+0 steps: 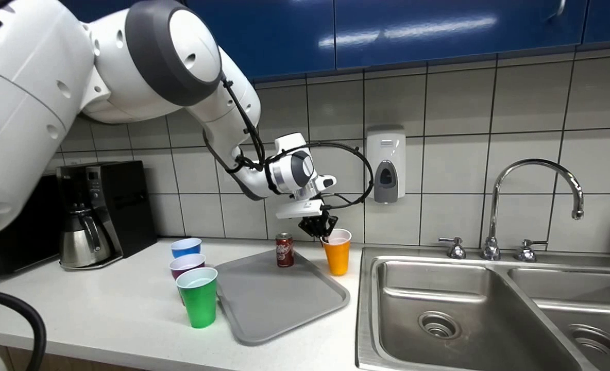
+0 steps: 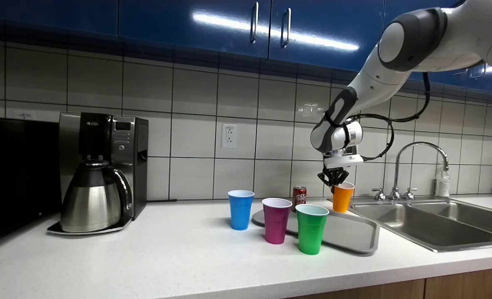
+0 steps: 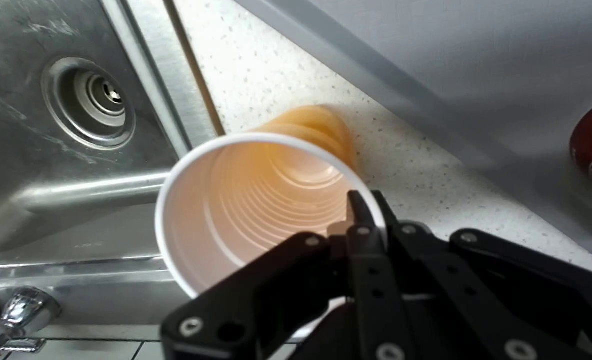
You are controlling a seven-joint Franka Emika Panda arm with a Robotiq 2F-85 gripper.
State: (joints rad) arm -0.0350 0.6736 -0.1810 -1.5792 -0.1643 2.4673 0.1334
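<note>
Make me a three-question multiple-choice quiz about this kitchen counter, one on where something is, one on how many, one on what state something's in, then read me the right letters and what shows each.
1. Where is the soda can?
A) In the sink
B) On the gray tray
C) Beside the coffee maker

2. How many cups are there?
A) Two
B) Six
C) Four

3. How does the gripper stand?
A) Shut on the orange cup
B) Wide open
C) Shut on nothing

Right letters:
1: B, since in an exterior view the can's base lies within the tray's edges.
2: C, since both exterior views show the blue cup, purple cup, green cup and orange cup.
3: A, since the wrist view shows its jaws pinching the cup's wall at the rim.
</note>
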